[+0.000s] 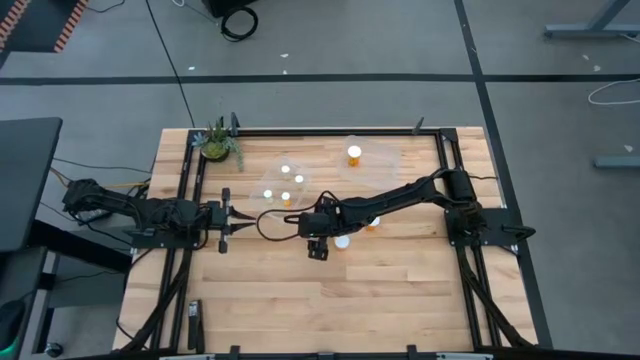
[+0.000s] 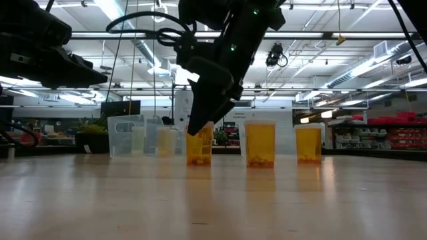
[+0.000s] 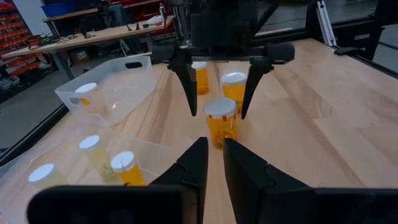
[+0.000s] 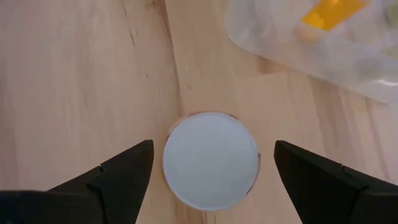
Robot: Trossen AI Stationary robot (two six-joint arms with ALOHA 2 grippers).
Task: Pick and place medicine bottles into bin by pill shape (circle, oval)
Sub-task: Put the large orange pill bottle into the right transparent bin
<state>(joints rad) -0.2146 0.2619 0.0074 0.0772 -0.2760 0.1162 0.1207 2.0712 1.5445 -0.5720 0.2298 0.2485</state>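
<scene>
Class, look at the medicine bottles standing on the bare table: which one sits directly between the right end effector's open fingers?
The front bottle, nearest the left end effector. The right end effector straddles it; two other bottles stand behind.

High view straight down over table (image 1: 300, 300), low view level across it, wrist views close, sharing one bottle (image 4: 211, 160).

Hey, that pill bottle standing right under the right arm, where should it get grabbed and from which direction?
Come straight down from above: the bottle stands upright, white cap up, centred between the open fingers of the right end effector. Close on the round sides just below the cap. The neighbouring bottles stand behind it, so the sides look clear.
</scene>
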